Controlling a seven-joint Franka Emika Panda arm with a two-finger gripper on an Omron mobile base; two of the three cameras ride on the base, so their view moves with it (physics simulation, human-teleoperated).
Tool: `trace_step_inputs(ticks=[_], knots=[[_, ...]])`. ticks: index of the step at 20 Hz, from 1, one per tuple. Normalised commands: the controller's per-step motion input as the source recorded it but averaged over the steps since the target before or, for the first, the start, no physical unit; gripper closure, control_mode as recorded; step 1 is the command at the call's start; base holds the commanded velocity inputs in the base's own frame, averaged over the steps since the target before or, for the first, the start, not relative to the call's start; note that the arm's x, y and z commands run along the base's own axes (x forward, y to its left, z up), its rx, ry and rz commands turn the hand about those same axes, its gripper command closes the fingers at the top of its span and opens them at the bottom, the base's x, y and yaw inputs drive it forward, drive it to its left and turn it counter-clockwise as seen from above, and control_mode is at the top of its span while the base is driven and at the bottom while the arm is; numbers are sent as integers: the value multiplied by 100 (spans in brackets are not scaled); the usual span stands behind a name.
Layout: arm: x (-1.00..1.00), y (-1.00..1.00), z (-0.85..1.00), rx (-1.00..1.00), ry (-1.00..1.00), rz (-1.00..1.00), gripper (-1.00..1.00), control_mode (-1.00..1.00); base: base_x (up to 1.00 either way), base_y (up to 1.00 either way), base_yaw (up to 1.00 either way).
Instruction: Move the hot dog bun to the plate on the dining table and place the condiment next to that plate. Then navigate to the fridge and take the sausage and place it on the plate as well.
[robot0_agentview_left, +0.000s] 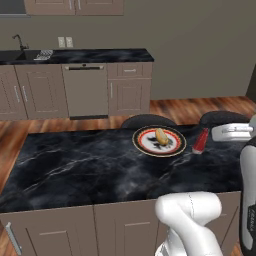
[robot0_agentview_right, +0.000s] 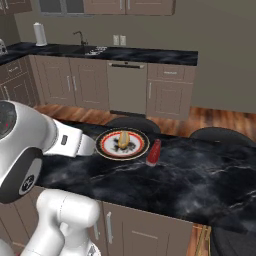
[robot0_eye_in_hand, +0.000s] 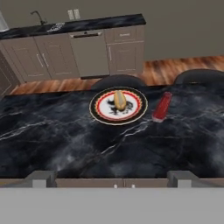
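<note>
The bun (robot0_eye_in_hand: 119, 100) lay on the plate (robot0_eye_in_hand: 99, 114). The red bottle (robot0_eye_in_hand: 162, 106) lay beside it. The gripper (robot0_eye_in_hand: 111, 178) was wide apart, holding nothing.

Black marbled dining table (robot0_eye_in_hand: 52, 144) lies bare from nine to six o'clock; plate (robot0_eye_in_hand: 98, 114) and condiment (robot0_eye_in_hand: 162, 106) block its far edge
</note>
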Motion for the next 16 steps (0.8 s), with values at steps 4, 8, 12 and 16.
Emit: trace_step_inputs(ticks=[4, 8, 12, 16], knots=[[-9, 13, 0, -2, -1, 7, -100, -100, 0, 0, 0], [-6, 7, 0, -2, -3, 5, -100, 100, -42, 25, 27], [0, 0, 0, 0, 0, 0, -100, 100, -47, 28, 53], [0, 0, 0, 0, 0, 0, -100, 100, -26, 34, 62]])
